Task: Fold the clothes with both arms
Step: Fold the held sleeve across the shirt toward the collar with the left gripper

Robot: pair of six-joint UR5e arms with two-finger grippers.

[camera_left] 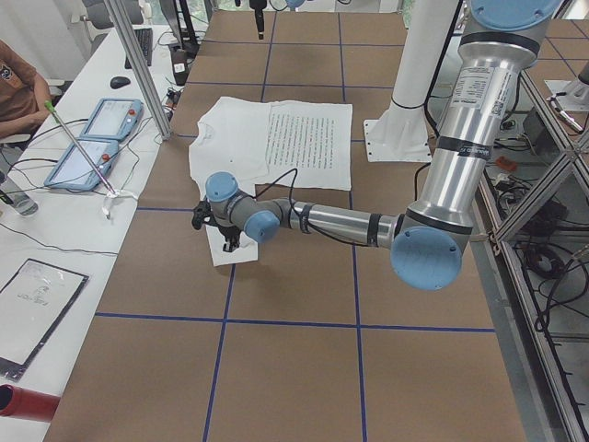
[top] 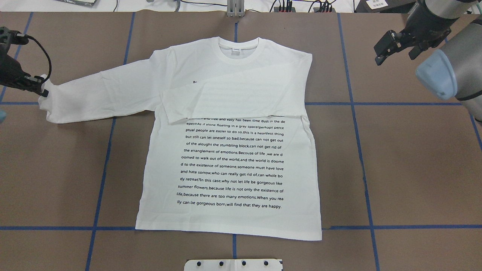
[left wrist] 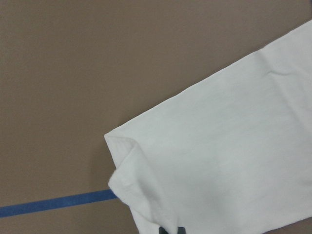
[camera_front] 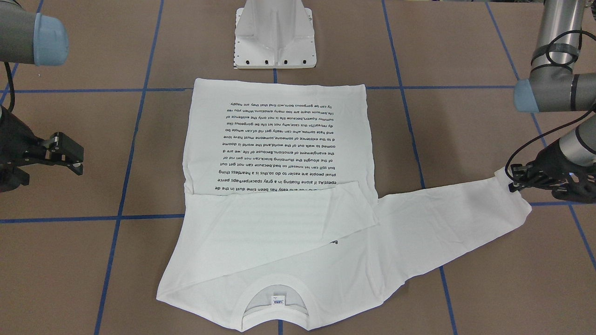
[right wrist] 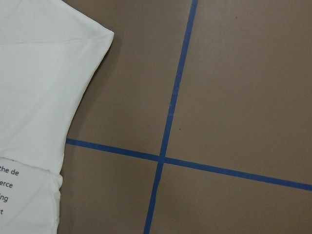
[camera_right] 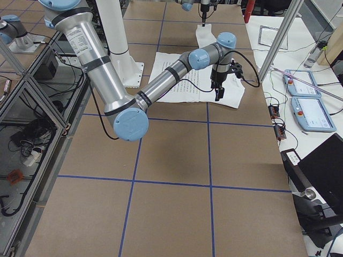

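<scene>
The white long-sleeved T-shirt (top: 233, 169) lies flat on the brown table, printed text up and collar (top: 238, 47) at the far side. One sleeve (top: 241, 98) is folded across the chest. The other sleeve (top: 98, 94) stretches out toward my left arm. My left gripper (top: 39, 88) is shut on that sleeve's cuff (camera_front: 514, 186), which is lifted slightly; in the left wrist view the cuff (left wrist: 146, 185) is bunched by the dark fingertips (left wrist: 170, 229). My right gripper (top: 380, 52) hangs open and empty above bare table, beyond the shirt's shoulder (right wrist: 58, 58).
The white pedestal base (camera_front: 275, 42) stands just behind the shirt's hem. Blue tape lines (top: 354, 103) grid the table. Beyond the far edge is a bench with tablets (camera_left: 101, 124), cables and a slanted metal post (camera_left: 138, 64); a person's arm (camera_left: 18, 83) shows there.
</scene>
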